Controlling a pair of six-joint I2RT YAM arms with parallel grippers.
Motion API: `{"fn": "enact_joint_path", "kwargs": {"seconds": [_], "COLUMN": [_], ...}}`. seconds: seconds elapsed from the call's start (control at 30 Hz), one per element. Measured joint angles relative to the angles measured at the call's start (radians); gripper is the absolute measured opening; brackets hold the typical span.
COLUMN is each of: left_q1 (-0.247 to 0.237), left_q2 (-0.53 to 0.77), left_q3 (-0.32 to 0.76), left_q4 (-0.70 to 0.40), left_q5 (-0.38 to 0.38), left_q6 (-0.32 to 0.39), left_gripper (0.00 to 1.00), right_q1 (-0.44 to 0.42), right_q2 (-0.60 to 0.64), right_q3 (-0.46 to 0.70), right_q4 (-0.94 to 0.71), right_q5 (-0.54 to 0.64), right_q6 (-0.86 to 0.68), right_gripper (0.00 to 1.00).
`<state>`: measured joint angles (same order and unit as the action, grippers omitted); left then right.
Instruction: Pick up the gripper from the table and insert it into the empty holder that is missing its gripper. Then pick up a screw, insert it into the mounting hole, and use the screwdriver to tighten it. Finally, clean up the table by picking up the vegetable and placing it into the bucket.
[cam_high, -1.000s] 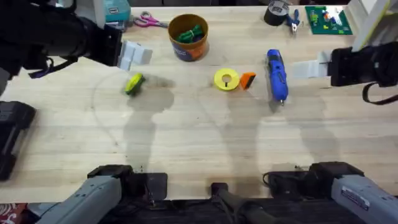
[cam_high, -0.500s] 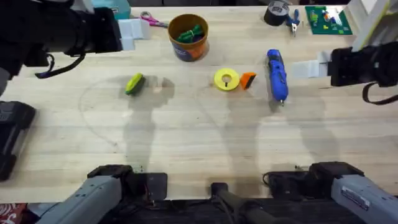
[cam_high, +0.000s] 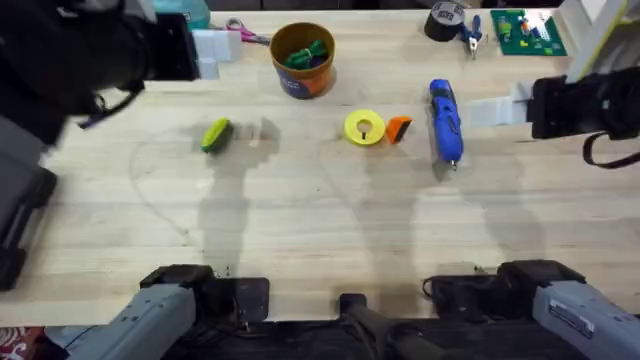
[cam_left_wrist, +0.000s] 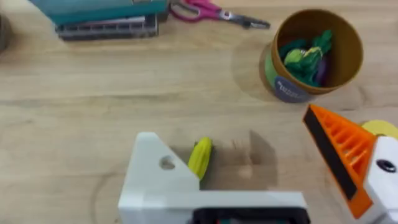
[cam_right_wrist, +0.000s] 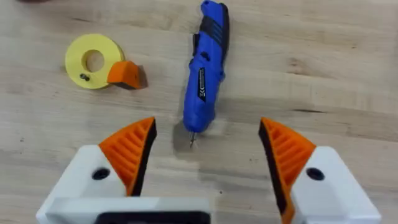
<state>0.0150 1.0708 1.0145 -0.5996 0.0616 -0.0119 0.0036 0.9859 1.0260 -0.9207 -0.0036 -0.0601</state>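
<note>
Nothing in the task looks done yet. The gripper (cam_high: 399, 128), a loose orange finger, is lying on the table (cam_high: 330, 230), touching a yellow disc (cam_high: 363, 128). The screwdriver (cam_high: 446, 120) is lying just beside them. The vegetable (cam_high: 215, 134) is sitting near the bucket (cam_high: 303, 60), outside it. The left gripper (cam_left_wrist: 261, 168) is hovering with one finger missing, its bare holder (cam_left_wrist: 158, 171) apart from the fitted orange one. The right gripper (cam_right_wrist: 208, 155) is hanging with jaws wide over the screwdriver, holding nothing.
</note>
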Motion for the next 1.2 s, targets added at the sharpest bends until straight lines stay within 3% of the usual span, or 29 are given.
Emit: {"fn": "enact_joint_path", "kwargs": {"seconds": [0.03, 0.07, 0.2, 0.23, 0.57, 0.9, 1.2], "left_q1": [-0.002, -0.002, -0.002, -0.002, -0.002, -0.004, -0.004], "left_q2": [-0.02, -0.099, -0.226, -0.334, -0.719, -0.936, -1.01], "left_q3": [-0.045, -0.191, -0.377, -0.497, -0.829, -0.981, -1.001], "left_q4": [0.057, 0.211, 0.386, 0.467, 0.691, 0.746, 0.678], "left_q5": [0.004, 0.027, 0.063, 0.088, 0.185, 0.276, 0.415], "left_q6": [0.004, 0.009, 0.013, 0.013, 0.014, 0.02, 0.037], "left_gripper": [0.986, 0.986, 0.986, 0.986, 0.986, 0.986, 0.986], "right_q1": [0.0, 0.0, 0.0, 0.0, 0.0, 0.0, 0.0], "right_q2": [0.0, 0.0, 0.0, 0.0, 0.0, 0.0, 0.0], "right_q3": [0.0, 0.0, 0.0, 0.0, 0.0, 0.0, 0.0], "right_q4": [0.0, 0.0, 0.0, 0.0, 0.0, 0.0, 0.0], "right_q5": [0.0, 0.0, 0.0, 0.0, 0.0, 0.0, 0.0], "right_q6": [0.0, 0.0, 0.0, 0.0, 0.0, 0.0, 0.0], "right_gripper": [0.996, 0.996, 0.996, 0.996, 0.996, 0.996, 0.995]}}
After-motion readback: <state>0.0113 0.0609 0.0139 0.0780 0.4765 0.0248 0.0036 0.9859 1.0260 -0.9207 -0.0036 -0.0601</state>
